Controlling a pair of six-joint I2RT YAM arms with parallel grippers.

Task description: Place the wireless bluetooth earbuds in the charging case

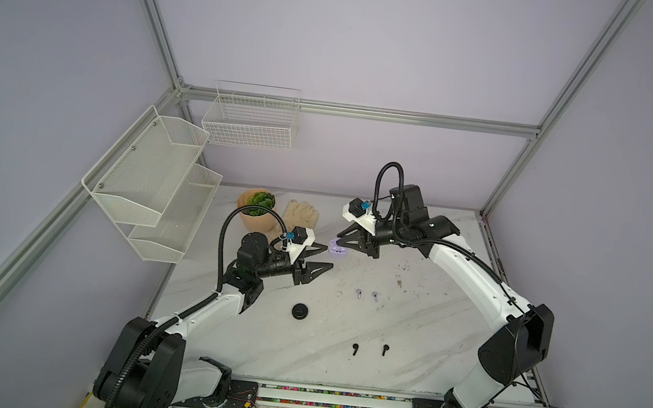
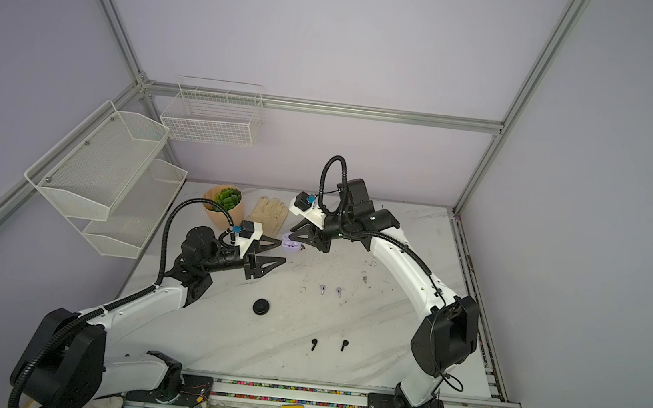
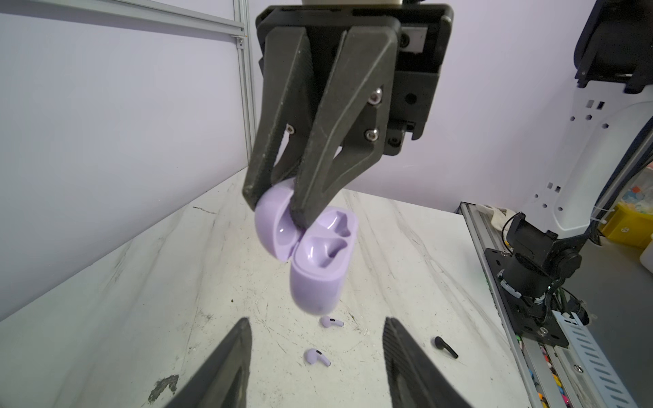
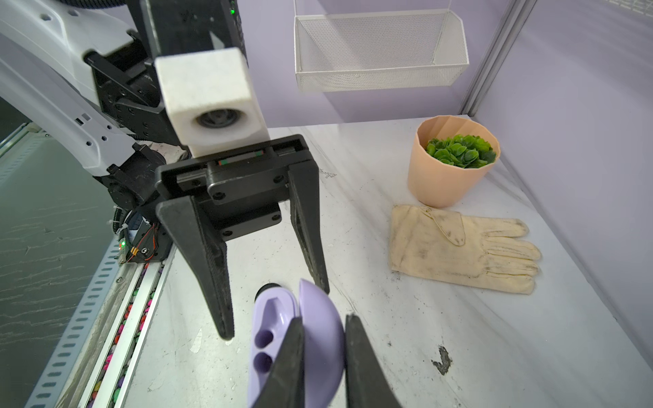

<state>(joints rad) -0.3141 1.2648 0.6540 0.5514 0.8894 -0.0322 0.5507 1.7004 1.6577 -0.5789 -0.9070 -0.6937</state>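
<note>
**Open lilac case hangs by its lid; all four earbuds lie loose on the table**

Along the back, from the left: a potted plant (image 1: pixel 256 207) and a soiled glove (image 1: pixel 301 214) sit at about eleven o'clock on the marble table (image 1: pixel 417 349), out of the working area. At their four o'clock hovers the left gripper (image 1: pixel 329 257). Its fingers are spread with nothing between them, and the tips stop short of the lilac charging case (image 1: pixel 338 251). This looks like a stance for steadying or taking the base, though no contact shows.

The case sits toward twelve o'clock from the table's centre. The right gripper (image 3: pixel 279 212) reaches in from three o'clock and pinches only the lid (image 3: pixel 274 229), one finger inside the shell and one outside. The base dangles from the hinge, and its two sockets (image 3: pixel 327 243) are empty and exposed. Gripping the lid probably keeps those sockets free for loading.

Across the front, from the left: a round black case (image 1: pixel 299 311) lies at eight o'clock from centre. One lilac earbud (image 1: pixel 359 293) lies near the centre with its twin (image 1: pixel 375 296) just beside it. At their six o'clock lie one black earbud (image 1: pixel 354 349) and the second black earbud (image 1: pixel 385 349).

The top views do not show whether the lilac base clears the table, though the left wrist view suggests that it does. That view shows only one of the black earbuds. The black case is too small to tell whether it is shut.
</note>
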